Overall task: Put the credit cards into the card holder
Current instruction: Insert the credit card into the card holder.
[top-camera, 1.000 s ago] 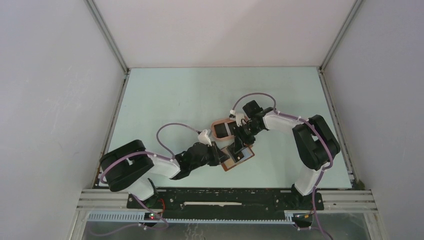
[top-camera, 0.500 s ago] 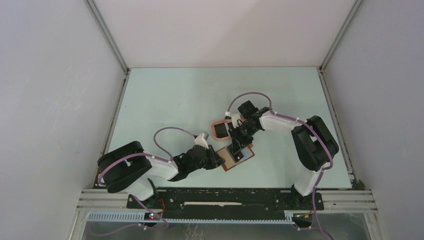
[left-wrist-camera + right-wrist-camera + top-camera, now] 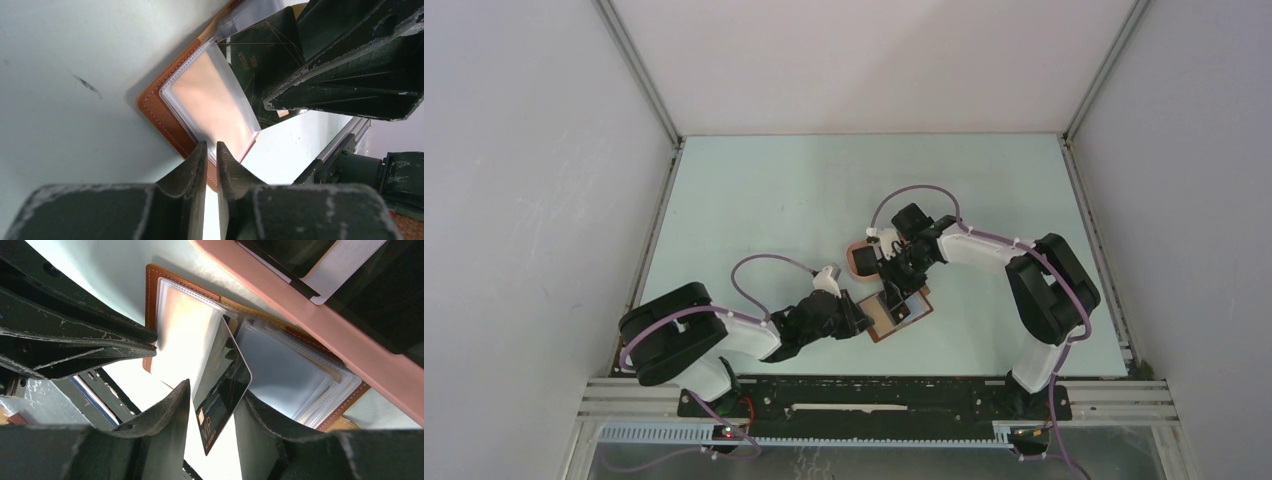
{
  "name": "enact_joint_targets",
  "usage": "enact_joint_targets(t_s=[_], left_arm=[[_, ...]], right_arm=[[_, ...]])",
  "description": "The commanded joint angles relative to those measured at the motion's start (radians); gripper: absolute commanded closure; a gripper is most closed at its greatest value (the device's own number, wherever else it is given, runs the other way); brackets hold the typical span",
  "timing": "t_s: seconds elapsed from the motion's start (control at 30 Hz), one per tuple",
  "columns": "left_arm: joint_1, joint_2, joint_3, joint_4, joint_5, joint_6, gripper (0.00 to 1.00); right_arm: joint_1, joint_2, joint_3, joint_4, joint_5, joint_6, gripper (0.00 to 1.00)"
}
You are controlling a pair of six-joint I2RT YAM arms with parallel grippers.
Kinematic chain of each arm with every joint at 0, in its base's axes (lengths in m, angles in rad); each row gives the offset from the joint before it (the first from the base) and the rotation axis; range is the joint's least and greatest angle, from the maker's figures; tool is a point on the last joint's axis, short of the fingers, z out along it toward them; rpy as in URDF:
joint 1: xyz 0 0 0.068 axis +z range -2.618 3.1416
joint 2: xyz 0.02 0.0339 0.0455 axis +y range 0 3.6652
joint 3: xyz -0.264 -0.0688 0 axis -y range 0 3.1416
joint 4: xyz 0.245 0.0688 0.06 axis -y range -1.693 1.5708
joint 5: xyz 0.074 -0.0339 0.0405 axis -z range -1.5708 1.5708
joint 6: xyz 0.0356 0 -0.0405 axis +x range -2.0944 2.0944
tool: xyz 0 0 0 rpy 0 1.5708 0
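The brown card holder [image 3: 912, 312] lies open on the table, its clear pockets up. My left gripper [image 3: 864, 318] is shut on its near-left edge; in the left wrist view the fingertips [image 3: 211, 146] pinch the leather rim [image 3: 160, 112] and a clear pocket. My right gripper [image 3: 892, 290] is over the holder, opening around a black VIP credit card [image 3: 227, 372]. The card's far end is tucked in between the clear pockets [image 3: 285, 375]. It also shows in the left wrist view [image 3: 265, 45].
A pink oval tray [image 3: 856, 262] lies just behind the holder, touching it. Its rim [image 3: 300, 305] crosses the right wrist view, with more black cards [image 3: 380, 295] and a pale one [image 3: 345, 265] in it. Walls enclose the table on three sides.
My right gripper has turned a little in place, over the holder, with the card. My left gripper drew back a little toward its base and then stayed still.
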Motion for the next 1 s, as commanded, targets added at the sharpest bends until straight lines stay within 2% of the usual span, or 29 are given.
enact_joint_targets(t_s=[0.0,0.5,0.8,0.97], left_arm=[[-0.005,0.005,0.027,-0.077,-0.026,0.004,0.83],[-0.006,0.029,0.028,-0.045,-0.008,0.007,0.83],[-0.007,0.03,0.028,-0.041,-0.005,0.007,0.83],[-0.007,0.032,0.03,-0.041,-0.003,0.008,0.83]], right_arm=[[-0.001,0.01,0.013,-0.011,0.11,-0.055,0.52],[-0.122,0.054,0.025,-0.061,-0.161,-0.058,0.45],[-0.138,0.044,0.025,-0.063,-0.14,-0.063,0.45],[-0.126,0.034,0.024,-0.059,-0.095,-0.066,0.47]])
